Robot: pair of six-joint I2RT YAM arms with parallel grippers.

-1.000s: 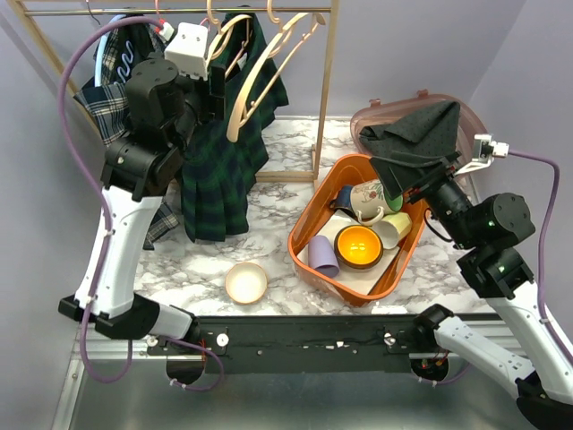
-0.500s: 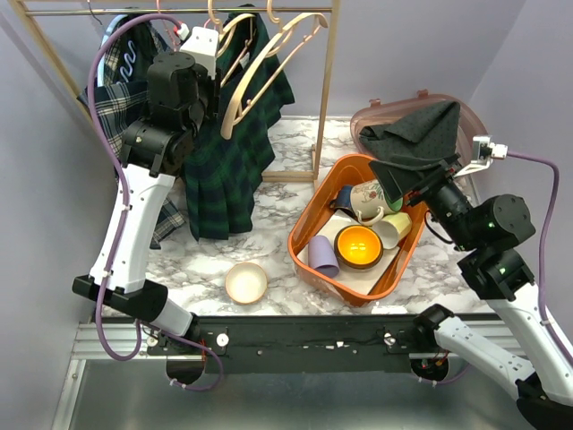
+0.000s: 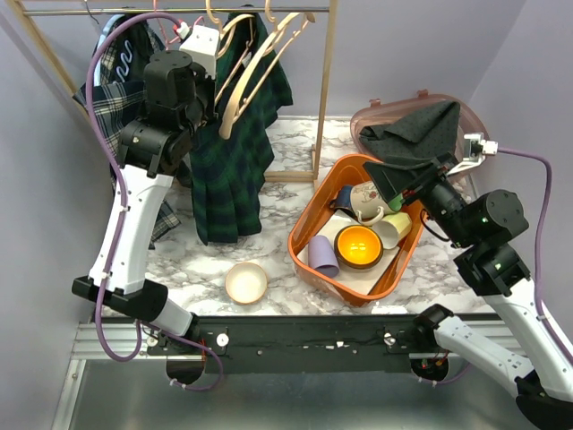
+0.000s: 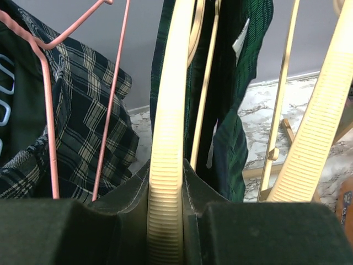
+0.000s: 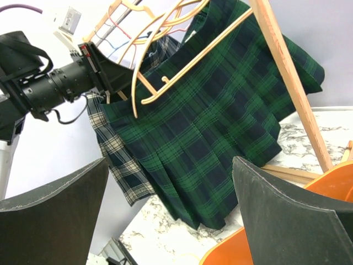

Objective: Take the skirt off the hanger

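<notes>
The dark green plaid skirt (image 3: 231,170) hangs from the wooden rack (image 3: 324,81) on a cream ribbed hanger (image 3: 240,82). My left gripper (image 3: 213,82) is raised to the rail and shut on one arm of that hanger (image 4: 165,138), both pads pressing its sides. In the left wrist view my left gripper (image 4: 165,221) fills the bottom and the skirt (image 4: 231,83) hangs just behind. My right gripper (image 3: 407,163) stands open in the air over the orange bin, apart from the skirt (image 5: 220,121). Nothing sits between the jaws of my right gripper (image 5: 171,215).
A blue-and-white plaid garment (image 3: 112,90) hangs on a pink wire hanger (image 4: 52,110) at the rack's left. The orange bin (image 3: 309,215) holds mugs and bowls. A small cream bowl (image 3: 246,282) sits on the marble table. A pinkish container (image 3: 367,121) stands behind the bin.
My left arm moved down a little and its jaws closed onto the cream hanger's arm. The skirt swung slightly. The right arm shifted a little left, still open.
</notes>
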